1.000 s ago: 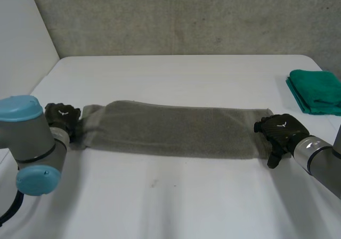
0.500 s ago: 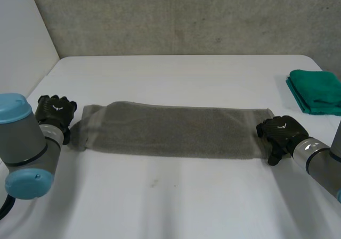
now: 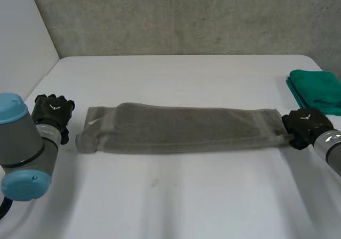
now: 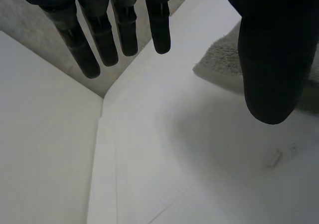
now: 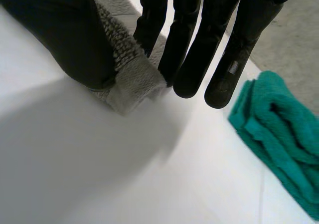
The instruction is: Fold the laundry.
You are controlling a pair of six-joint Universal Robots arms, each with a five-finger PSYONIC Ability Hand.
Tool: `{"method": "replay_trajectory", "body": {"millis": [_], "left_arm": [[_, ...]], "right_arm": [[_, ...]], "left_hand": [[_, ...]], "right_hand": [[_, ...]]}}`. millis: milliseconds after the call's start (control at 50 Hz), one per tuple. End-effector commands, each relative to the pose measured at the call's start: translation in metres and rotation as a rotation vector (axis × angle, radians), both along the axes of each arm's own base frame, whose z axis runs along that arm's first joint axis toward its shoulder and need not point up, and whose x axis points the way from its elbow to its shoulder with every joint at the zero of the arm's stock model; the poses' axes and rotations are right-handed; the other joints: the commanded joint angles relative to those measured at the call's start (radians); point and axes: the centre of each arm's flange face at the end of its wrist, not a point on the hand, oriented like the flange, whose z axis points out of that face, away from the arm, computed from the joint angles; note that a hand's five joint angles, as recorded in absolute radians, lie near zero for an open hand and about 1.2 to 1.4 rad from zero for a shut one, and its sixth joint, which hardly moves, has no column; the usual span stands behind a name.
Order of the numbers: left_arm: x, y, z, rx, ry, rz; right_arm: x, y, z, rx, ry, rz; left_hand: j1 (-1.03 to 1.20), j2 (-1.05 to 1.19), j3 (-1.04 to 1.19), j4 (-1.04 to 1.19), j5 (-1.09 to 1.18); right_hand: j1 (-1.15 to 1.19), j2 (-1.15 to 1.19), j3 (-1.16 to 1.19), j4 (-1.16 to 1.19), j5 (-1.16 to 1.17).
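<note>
white table (image 3: pixel 176 196): all items are borne on it.
grey towel (image 3: pixel 181 130): laid as a long folded strip across the table's middle.
green towel (image 3: pixel 317 90): folded, placed near the table's right edge, apart from the grey towel.
right hand (image 3: pixel 305 125): the grey towel's right end corner is pinched between thumb and fingers.
left hand (image 3: pixel 50 111): held beside the grey towel's left end, not touching; fingers straight and spread, nothing gripped.

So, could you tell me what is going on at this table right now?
The robot is folding laundry. A grey towel lies as a long folded strip on the table. The right hand pinches its right end between thumb and fingers; the left hand is open, just off the left end. A folded green towel sits by the right edge.
</note>
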Motion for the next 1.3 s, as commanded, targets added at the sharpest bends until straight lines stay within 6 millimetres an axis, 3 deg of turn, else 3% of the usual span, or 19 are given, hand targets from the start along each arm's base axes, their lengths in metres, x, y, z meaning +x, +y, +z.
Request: {"method": "replay_trajectory", "body": {"millis": [20,200,240,500,580,640,760,840,980,1060,1140,1220,1240,1280,1300], "left_arm": [[0.001,0.001,0.004,-0.009,0.013,0.005],[0.000,0.002,0.003,-0.006,0.018,0.006],[0.002,0.002,0.002,-0.002,0.017,0.009],[0.001,0.004,0.001,0.003,0.016,0.006],[0.001,0.004,0.001,0.003,0.016,0.006],[0.001,0.004,0.001,0.003,0.016,0.006],[0.000,0.007,-0.001,0.010,0.014,0.001],[0.000,0.008,-0.001,0.012,0.014,0.003],[0.000,0.010,0.001,0.010,0.014,0.001],[0.000,0.012,0.002,0.010,0.014,0.000],[-0.001,0.013,0.005,0.001,0.016,-0.003],[-0.003,0.014,0.010,-0.012,0.019,-0.011],[-0.003,0.015,0.012,-0.018,0.020,-0.010],[-0.003,0.015,0.013,-0.020,0.020,-0.010],[-0.003,0.015,0.014,-0.024,0.023,-0.009]], "right_arm": [[-0.005,0.000,0.003,0.002,-0.003,-0.010],[-0.008,-0.002,0.000,0.005,0.019,-0.008],[-0.009,-0.001,-0.001,0.008,0.034,-0.009],[-0.010,0.000,-0.011,0.041,0.026,-0.011],[-0.011,-0.001,-0.016,0.054,0.027,-0.012],[-0.009,0.001,-0.018,0.063,0.022,0.003],[-0.008,0.002,-0.012,0.049,0.001,0.041],[-0.029,-0.005,-0.004,0.037,-0.005,-0.008],[-0.098,-0.024,0.021,-0.038,0.058,-0.113],[-0.113,-0.029,0.028,-0.056,0.147,-0.113],[-0.097,-0.030,0.036,-0.063,0.163,-0.068],[-0.050,-0.032,0.055,-0.123,0.125,0.023],[-0.026,-0.029,0.066,-0.157,0.102,0.074],[-0.003,-0.026,0.077,-0.195,0.085,0.126],[0.024,-0.019,0.089,-0.236,0.067,0.191]], "left_hand": [[-0.017,0.004,0.005,0.010,0.018],[-0.017,0.004,0.005,0.010,0.018],[-0.017,0.004,0.005,0.010,0.018],[-0.017,0.004,0.005,0.010,0.018],[-0.017,0.004,0.005,0.010,0.018],[-0.017,0.004,0.005,0.010,0.018],[-0.017,0.004,0.005,0.010,0.018],[-0.017,0.004,0.005,0.010,0.018],[-0.017,0.004,0.005,0.010,0.018],[-0.020,0.001,0.002,0.007,0.015],[-0.035,-0.013,-0.012,-0.008,0.000],[-0.044,-0.022,-0.021,-0.016,-0.008],[-0.049,-0.028,-0.027,-0.022,-0.014],[-0.052,-0.031,-0.030,-0.025,-0.017],[-0.052,-0.031,-0.030,-0.025,-0.017]], "right_hand": [[0.419,0.221,0.216,0.210,0.365],[0.419,0.221,0.216,0.210,0.365],[0.093,-0.105,-0.110,-0.117,0.038],[-0.038,-0.236,-0.241,-0.247,-0.092],[-0.038,-0.236,-0.241,-0.247,-0.092],[0.392,0.194,0.189,0.183,0.337],[0.419,0.221,0.216,0.210,0.365],[0.419,0.221,0.216,0.210,0.365],[0.419,0.221,0.216,0.210,0.365],[0.419,0.221,0.216,0.210,0.365],[0.419,0.221,0.216,0.210,0.365],[0.419,0.221,0.216,0.210,0.365],[0.419,0.221,0.216,0.210,0.365],[0.419,0.221,0.216,0.210,0.365],[0.419,0.221,0.216,0.210,0.365]]}}
